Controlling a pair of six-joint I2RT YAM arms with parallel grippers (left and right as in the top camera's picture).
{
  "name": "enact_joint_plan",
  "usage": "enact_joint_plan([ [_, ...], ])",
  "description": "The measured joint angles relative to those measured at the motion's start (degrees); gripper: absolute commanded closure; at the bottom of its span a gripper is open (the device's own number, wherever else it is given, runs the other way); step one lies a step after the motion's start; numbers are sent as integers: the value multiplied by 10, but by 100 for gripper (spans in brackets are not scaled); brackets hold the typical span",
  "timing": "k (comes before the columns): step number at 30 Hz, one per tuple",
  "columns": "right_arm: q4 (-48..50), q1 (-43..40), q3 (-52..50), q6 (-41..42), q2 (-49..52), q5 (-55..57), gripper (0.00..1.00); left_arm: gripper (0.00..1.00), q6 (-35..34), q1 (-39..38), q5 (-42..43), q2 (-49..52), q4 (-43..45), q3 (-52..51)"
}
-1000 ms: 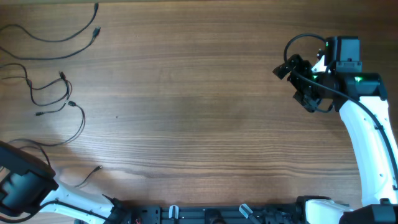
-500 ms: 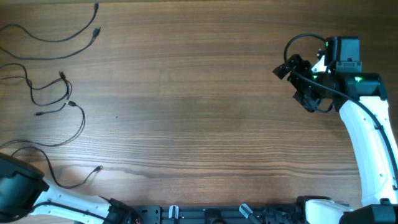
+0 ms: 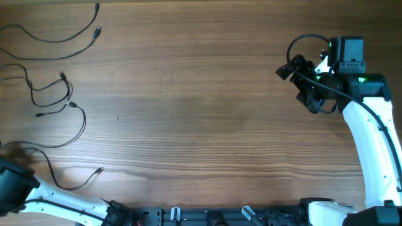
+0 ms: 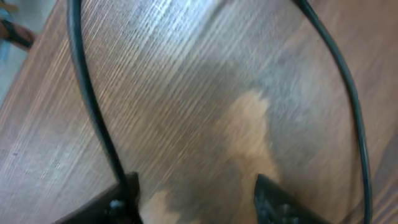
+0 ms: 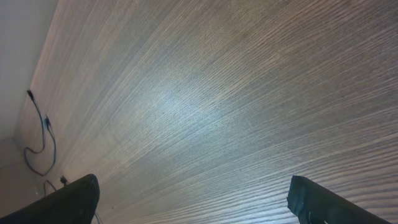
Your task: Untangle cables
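Observation:
Several thin black cables lie as loose strands on the left of the wooden table (image 3: pixel 201 113): two long ones at the top left (image 3: pixel 63 39), a looped pair (image 3: pixel 51 100) below, and one near the front left with its plug end (image 3: pixel 99 169) free. My left gripper (image 4: pixel 199 198) is open low over the table. One cable (image 4: pixel 87 93) runs beside its left finger (image 4: pixel 124 196), and another strand (image 4: pixel 348 93) curves on the right. My right gripper (image 5: pixel 199 199) is open and empty, far right above the table in the overhead view (image 3: pixel 300 85).
The left arm (image 3: pixel 16 188) sits at the front left corner, mostly outside the overhead view. The right arm (image 3: pixel 370 144) runs along the right edge. The right wrist view shows distant cables (image 5: pixel 38 134) at the far left edge.
My left arm has pulled back toward the front left corner, leaving less of it in the overhead view. The front left cable has shifted slightly. The right arm has not moved.

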Motion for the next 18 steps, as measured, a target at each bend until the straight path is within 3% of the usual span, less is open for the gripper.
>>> enact_joint_plan([
  [1,0,0,0,0,0,0,0,92,6,5,1,0,15,0],
  [2,0,0,0,0,0,0,0,96,26,9,3,0,48,-1],
  [7,0,0,0,0,0,0,0,96,148,9,41,0,132,-1],
  [11,0,0,0,0,0,0,0,96,283,6,131,0,158,-2],
  [12,0,0,0,0,0,0,0,69,309,4,162,0,159,-3],
  [13,0,0,0,0,0,0,0,58,328,3,184,0,160,-14],
  [15,0,0,0,0,0,0,0,57,339,3,194,0,150,-24],
  [16,0,0,0,0,0,0,0,51,343,2,199,0,144,-26],
  [17,0,0,0,0,0,0,0,33,353,2,209,0,137,-28],
  [18,0,0,0,0,0,0,0,30,361,2,215,0,134,-28],
])
